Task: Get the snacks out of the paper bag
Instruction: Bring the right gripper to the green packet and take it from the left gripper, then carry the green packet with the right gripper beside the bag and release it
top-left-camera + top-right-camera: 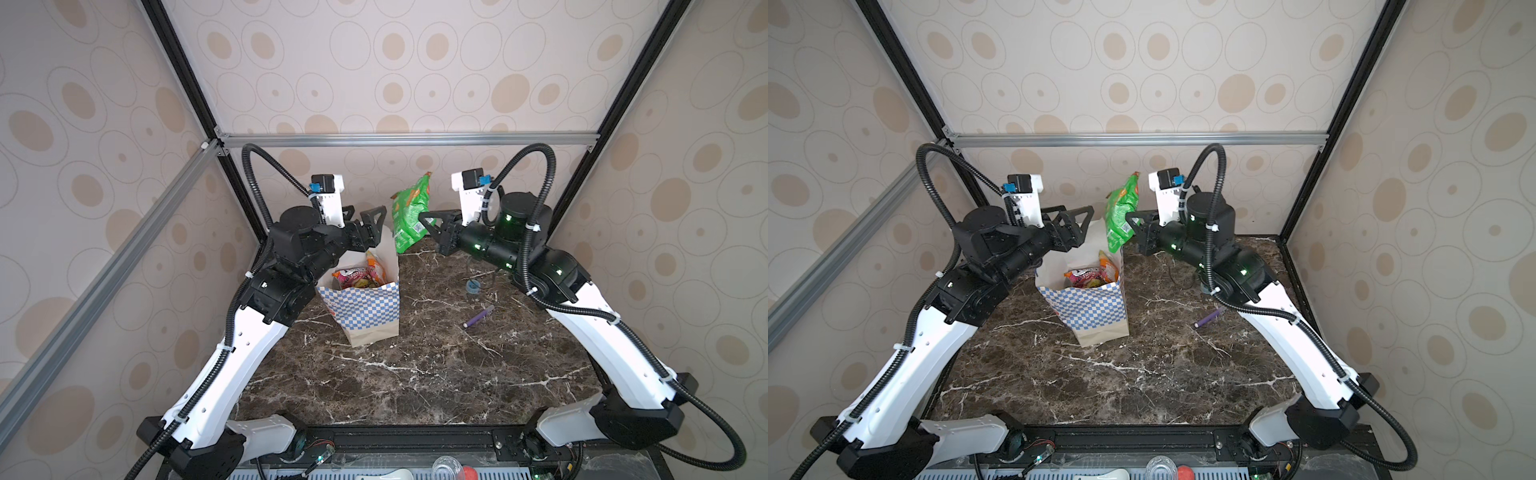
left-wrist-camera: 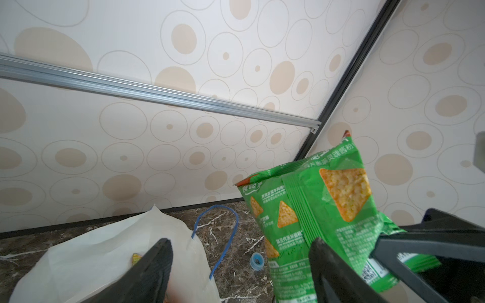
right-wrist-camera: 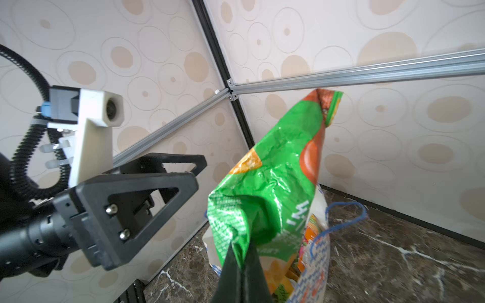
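Right tool (image 3: 241,251) pinches green packet (image 3: 275,162) by paper bag (image 1: 365,307) rim; left tool (image 1: 361,218) agape.

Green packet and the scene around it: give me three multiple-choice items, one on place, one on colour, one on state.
1. Where is the green packet relative to the paper bag? A inside it; B in the air beside its mouth; C flat on the table.
2. What colour is the pen? A red; B black; C purple.
3. How is the left end effector? A open, empty; B shut on the packet; C shut on a bag handle.
Answers: B, the right end effector pinches it aloft; C, purple in both top views; A, the left wrist view shows its jaws apart, nothing between.
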You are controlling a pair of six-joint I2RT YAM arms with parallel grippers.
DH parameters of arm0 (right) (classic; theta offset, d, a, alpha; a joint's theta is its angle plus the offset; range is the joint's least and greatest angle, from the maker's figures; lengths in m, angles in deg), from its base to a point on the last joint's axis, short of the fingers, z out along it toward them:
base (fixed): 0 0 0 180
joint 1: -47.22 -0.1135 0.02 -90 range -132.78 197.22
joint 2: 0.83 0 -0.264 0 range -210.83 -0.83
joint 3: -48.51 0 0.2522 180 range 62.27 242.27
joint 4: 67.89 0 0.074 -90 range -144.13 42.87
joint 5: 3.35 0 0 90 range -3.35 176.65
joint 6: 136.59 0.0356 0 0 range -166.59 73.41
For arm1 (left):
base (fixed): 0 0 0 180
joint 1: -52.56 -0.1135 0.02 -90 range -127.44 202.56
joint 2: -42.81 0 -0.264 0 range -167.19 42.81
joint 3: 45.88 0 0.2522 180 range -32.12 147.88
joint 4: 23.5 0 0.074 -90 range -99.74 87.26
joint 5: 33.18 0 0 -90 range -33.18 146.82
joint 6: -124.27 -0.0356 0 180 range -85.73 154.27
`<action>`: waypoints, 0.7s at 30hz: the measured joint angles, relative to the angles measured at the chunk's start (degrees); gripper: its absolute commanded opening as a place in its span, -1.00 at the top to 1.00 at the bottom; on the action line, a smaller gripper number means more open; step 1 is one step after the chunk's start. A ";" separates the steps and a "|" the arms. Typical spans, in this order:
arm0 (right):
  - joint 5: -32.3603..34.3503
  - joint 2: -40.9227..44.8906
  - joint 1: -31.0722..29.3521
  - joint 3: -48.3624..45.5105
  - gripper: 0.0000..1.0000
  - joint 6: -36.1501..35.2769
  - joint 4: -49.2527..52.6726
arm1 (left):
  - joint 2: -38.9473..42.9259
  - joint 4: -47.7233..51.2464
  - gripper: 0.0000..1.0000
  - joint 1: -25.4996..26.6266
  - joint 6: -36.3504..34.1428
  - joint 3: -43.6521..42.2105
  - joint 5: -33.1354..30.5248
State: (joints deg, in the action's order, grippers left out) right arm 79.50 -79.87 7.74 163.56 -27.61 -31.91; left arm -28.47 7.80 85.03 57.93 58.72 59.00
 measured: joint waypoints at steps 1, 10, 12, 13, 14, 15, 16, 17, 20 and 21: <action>1.01 1.95 0.98 -2.45 1.00 0.07 0.17 | -0.26 0.70 -0.68 1.42 -0.63 0.07 -0.87; 6.82 13.44 7.63 -24.52 1.00 6.88 -0.59 | -10.62 8.11 -0.89 13.42 -8.46 2.62 2.01; 6.84 13.64 8.15 -28.87 1.00 8.74 -1.38 | -12.09 9.11 -0.96 15.26 -10.10 2.01 4.04; 6.73 13.51 8.44 -31.41 1.00 9.81 -2.08 | -12.52 9.73 -0.96 15.87 -10.93 1.73 4.90; 6.45 13.09 8.63 -33.79 1.00 11.08 -2.82 | -12.76 10.47 -0.96 16.28 -11.80 1.64 5.68; 5.70 12.39 8.81 -35.87 1.00 12.35 -4.02 | -13.00 11.34 -0.96 16.59 -12.68 1.64 6.16; 4.87 11.15 8.96 -37.62 1.00 13.62 -5.33 | -13.25 12.31 -0.96 16.79 -13.57 1.73 6.56; 3.89 9.40 9.09 -39.08 1.00 14.91 -6.95 | -13.46 13.77 -0.96 16.79 -14.38 2.10 6.60; 1.49 3.02 9.22 -41.18 1.00 17.99 -11.32 | -15.17 17.81 -0.97 16.76 -16.28 4.24 5.05; 1.05 1.22 9.25 -41.44 1.00 18.62 -12.41 | -15.85 18.75 -0.96 16.74 -16.65 4.83 4.31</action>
State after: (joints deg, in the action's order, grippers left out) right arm 80.54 -78.65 16.98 122.12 -8.99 -44.33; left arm -44.32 26.55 101.77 41.27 63.55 63.31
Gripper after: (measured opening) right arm 0.043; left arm 0.981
